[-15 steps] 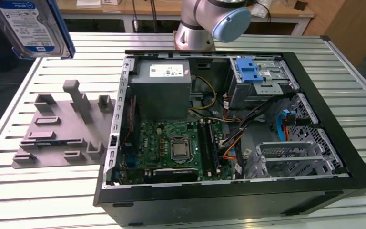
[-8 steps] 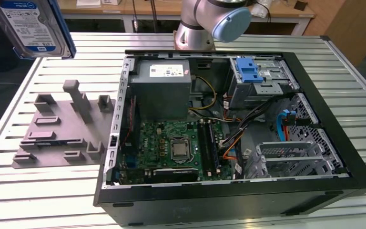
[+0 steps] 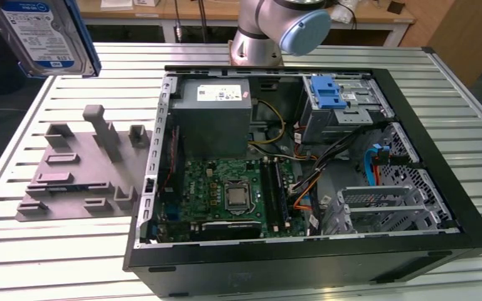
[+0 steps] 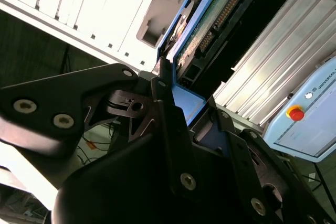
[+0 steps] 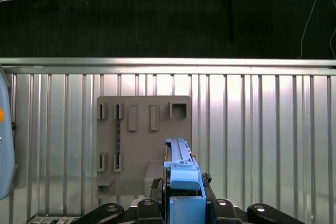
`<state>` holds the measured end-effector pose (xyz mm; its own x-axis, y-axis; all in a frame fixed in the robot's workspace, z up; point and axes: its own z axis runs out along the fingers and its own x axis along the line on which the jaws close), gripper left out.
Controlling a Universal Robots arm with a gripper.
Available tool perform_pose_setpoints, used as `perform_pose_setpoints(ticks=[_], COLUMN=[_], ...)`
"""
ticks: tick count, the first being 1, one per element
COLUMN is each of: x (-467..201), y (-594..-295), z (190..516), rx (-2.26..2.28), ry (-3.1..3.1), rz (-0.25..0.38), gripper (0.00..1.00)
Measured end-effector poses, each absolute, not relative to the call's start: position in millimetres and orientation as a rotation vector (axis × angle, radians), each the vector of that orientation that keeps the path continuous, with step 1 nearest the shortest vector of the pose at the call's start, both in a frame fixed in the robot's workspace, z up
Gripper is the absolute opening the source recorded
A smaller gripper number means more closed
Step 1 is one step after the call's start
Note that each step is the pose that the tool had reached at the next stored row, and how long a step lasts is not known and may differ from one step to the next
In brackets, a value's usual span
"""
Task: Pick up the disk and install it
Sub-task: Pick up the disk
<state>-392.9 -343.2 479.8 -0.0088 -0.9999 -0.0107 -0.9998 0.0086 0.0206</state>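
Blue plastic frames the disk, which stands on edge between the black fingers. They are clamped on its carrier, holding it well clear of the slatted metal tabletop. Below the fingers lies a grey fixture plate. An open computer case sits beside that plate.

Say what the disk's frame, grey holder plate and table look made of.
Disk frame: likely plastic, uniform matte blue with moulded edges.
Holder plate: probably plastic or printed, flat dull grey, blocky slots.
Table: looks like aluminium, bright ribbed slats with sheen.
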Motion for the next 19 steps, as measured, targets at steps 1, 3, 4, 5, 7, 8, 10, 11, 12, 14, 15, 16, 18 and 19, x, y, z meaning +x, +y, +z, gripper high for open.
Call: perform_pose_setpoints(ticks=[1,3,4,5,7,8,10,11,12,14,15,16,18,19], x=[-393,-392,-392,-392,-392,-392,-390,-390,-389,-386,-385,-384,-382,-381], y=[-344,-346,-346,-347,-350,-350,-351,-351,-351,-351,-351,-351,-351,-351], z=[480,480,480,480,480,480,480,480,480,480,480,480,480,480], rx=[2.207,2.207,2.207,2.207,2.207,2.207,2.207,2.207,2.207,2.207,2.207,2.207,2.207,2.207], ry=[-2.226,-2.226,-2.226,-2.226,-2.226,-2.226,-2.226,-2.226,-2.226,-2.226,-2.226,-2.226,-2.226,-2.226], rz=[-0.035,-0.035,-0.035,-0.035,-0.035,-0.035,-0.035,-0.035,-0.035,-0.035,-0.035,-0.035,-0.035,-0.035], gripper=[0.36,0.36,0.36,0.36,0.36,0.36,0.36,0.36,0.36,0.36,0.36,0.36,0.36,0.36])
